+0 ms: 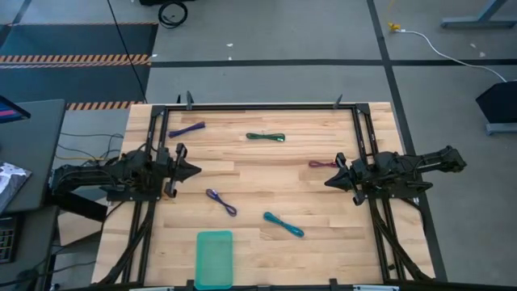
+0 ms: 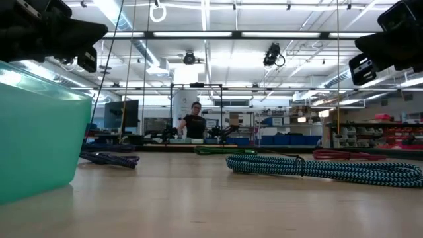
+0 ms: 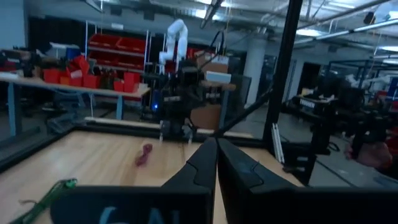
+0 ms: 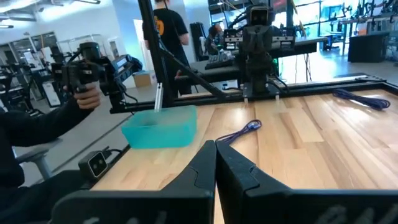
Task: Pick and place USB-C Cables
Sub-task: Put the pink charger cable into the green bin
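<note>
across the wooden table [image 1: 242, 186] lie five coiled usb-c cables, all apart from one another: the blue-purple cable [image 1: 187, 129] near the far left corner, the dark green cable [image 1: 266, 137] at the far middle, the maroon cable [image 1: 322, 164] just on the far side of the right gripper [image 1: 329, 183], the violet cable [image 1: 220, 202] near the centre, and the teal cable [image 1: 283, 225] nearer the front, beside the teal tray [image 1: 214, 259] at the front edge. no writing on any of them can be read. the left gripper [image 1: 196, 170] hovers at the left side, fingers pressed together and holding nothing; the right gripper's fingers are likewise closed and empty.
</note>
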### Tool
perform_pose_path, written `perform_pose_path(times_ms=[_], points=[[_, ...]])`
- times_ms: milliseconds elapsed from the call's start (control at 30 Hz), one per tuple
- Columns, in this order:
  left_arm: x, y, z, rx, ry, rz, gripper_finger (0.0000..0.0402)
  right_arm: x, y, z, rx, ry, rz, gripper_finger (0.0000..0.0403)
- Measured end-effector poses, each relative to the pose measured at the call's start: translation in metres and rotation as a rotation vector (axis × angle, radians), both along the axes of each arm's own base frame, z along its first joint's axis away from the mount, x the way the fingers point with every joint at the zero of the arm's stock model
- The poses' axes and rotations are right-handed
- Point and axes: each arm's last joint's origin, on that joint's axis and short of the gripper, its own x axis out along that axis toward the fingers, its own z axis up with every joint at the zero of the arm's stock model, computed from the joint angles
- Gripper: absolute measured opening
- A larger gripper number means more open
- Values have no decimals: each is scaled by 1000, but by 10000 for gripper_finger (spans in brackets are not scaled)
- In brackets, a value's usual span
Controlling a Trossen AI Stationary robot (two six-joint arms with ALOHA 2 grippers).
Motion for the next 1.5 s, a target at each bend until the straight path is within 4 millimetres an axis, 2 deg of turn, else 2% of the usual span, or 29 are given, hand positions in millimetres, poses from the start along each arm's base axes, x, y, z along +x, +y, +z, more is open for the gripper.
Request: perform_pose_path(times_ms=[233,367,600,633,733,867,967,1067,1233,1367,1500], points=[[-1,6,8,38,90,143,34,-2,0,17,31,-175,-1,12],[-4,10,13,39,157,216,66,-6,-1,31,130,-308,13,12],[-4,10,11,18,197,195,125,-12,-5,46,262,-456,-56,12],[-4,10,11,18,202,195,131,-12,-6,46,255,-461,-82,12],[-4,10,10,18,206,194,146,-12,-9,50,92,-489,-232,14],[-4,10,12,18,193,195,155,-9,-13,64,-24,-405,-326,35],[-4,10,11,18,196,195,156,-4,-15,82,-87,-303,-400,72],[-4,10,11,18,196,195,156,6,-16,100,-139,-130,-442,121],[-4,10,11,18,196,195,156,31,-22,122,-237,322,-565,188],[-4,10,12,18,196,195,156,55,-31,121,-285,717,-623,205],[-4,10,12,19,196,195,156,71,-37,94,-256,1064,-547,201]])
